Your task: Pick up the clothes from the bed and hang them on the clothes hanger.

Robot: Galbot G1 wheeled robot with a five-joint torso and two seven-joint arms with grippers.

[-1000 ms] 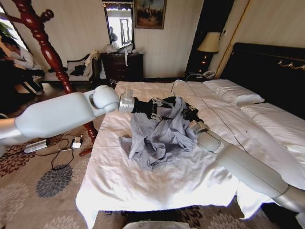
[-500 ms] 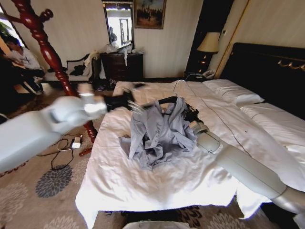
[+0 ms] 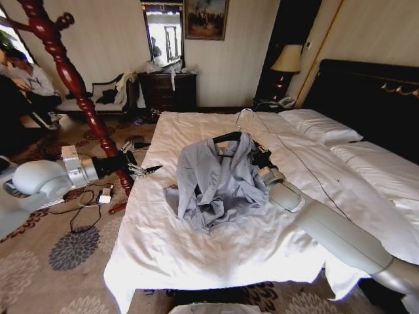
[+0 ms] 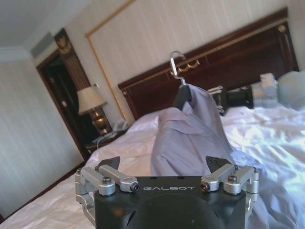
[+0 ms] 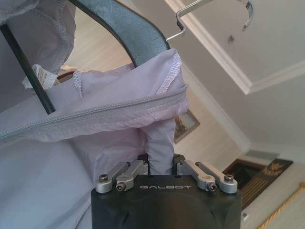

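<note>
The left gripper [image 3: 145,171], jaws spread and empty, hangs over open carpet just off the left edge of the bed [image 3: 196,248], apart from the clothes [image 3: 219,183]. The grey-blue clothes drape on the clothes hanger [image 3: 226,137] mid-bed. From the right, the right gripper [image 5: 161,164] is clenched on their fabric.

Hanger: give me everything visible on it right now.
The hanger is slim and black with a thin silver wire hook on top. It stands roughly upright above the bed, hook up, with the grey-blue jacket draped over its shoulders, collar and white label near the neck, fabric trailing onto the duvet. One black arm and a thin lower bar show in the right wrist view. The right tool is shut on the jacket just below it. The left tool, open, is off to the bedside, touching neither.
</note>
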